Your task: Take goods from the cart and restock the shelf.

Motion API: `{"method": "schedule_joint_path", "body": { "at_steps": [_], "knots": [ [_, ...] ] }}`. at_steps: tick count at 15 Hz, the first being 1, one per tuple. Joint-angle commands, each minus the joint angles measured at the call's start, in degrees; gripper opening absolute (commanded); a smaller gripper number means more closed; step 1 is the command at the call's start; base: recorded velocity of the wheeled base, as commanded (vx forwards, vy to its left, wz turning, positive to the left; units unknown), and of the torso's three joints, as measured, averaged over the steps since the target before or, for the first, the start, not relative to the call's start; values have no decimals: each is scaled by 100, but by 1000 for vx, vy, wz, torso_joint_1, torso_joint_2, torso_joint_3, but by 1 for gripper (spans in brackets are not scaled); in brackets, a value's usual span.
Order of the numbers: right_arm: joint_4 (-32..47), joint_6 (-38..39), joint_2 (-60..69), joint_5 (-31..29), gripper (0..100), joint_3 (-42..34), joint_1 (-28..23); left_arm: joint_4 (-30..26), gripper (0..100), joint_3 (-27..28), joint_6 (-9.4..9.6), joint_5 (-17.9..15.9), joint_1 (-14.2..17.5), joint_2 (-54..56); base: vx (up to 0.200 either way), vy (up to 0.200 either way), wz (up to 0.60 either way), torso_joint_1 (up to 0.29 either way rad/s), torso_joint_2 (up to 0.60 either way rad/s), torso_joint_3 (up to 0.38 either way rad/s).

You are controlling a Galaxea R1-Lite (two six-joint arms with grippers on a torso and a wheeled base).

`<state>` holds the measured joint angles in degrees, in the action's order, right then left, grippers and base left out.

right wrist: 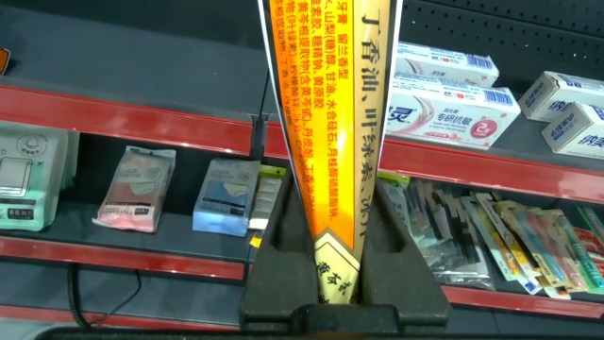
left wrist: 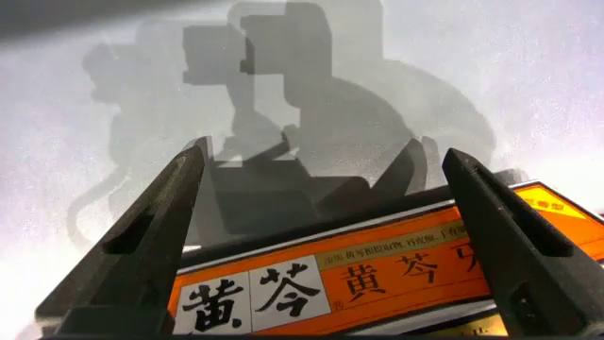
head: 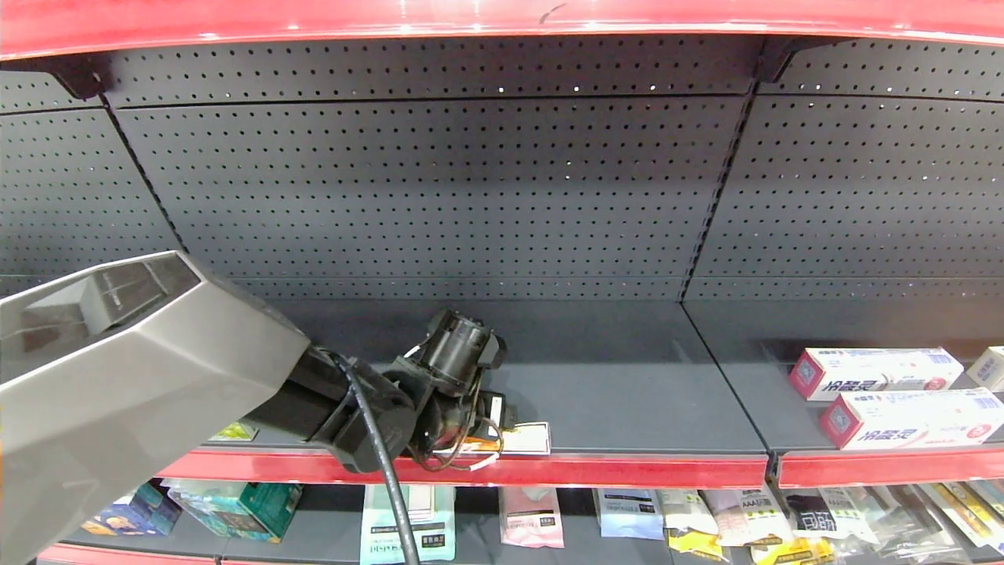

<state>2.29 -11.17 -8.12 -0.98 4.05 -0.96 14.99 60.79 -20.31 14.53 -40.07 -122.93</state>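
- Left hand (left wrist: 326, 161) released, its fingers spread either side of the orange box (left wrist: 377, 274), which lies at the shelf's (head: 627, 392) front edge.
- Right hand (right wrist: 342, 247) clenched on a yellow box (right wrist: 330, 104), facing the shelf.

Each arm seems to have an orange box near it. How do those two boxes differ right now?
The shelf box lies flat near the front edge of the shelf. The held box is in the air in front of the shelves. The shelf box is loose, as the left gripper is open and not gripping it. The held box is clamped in the right gripper. Both are long and orange with similar print.
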Motion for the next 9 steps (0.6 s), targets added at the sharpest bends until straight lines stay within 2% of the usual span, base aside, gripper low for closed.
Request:
{"method": "schedule_joint_path", "body": {
  "at_steps": [1, 9],
  "knots": [
    [-1, -8, 3, 1, 0, 0, 0, 3, 100, 3, 1, 6, -1, 23, 0, 0, 0, 0, 0, 0],
    [-1, 0, 12, 1, 0, -36, 0, -14, 100, 284, 1, 6, 17, 94, 0, 0, 0, 0, 0, 0]
  ]
}}
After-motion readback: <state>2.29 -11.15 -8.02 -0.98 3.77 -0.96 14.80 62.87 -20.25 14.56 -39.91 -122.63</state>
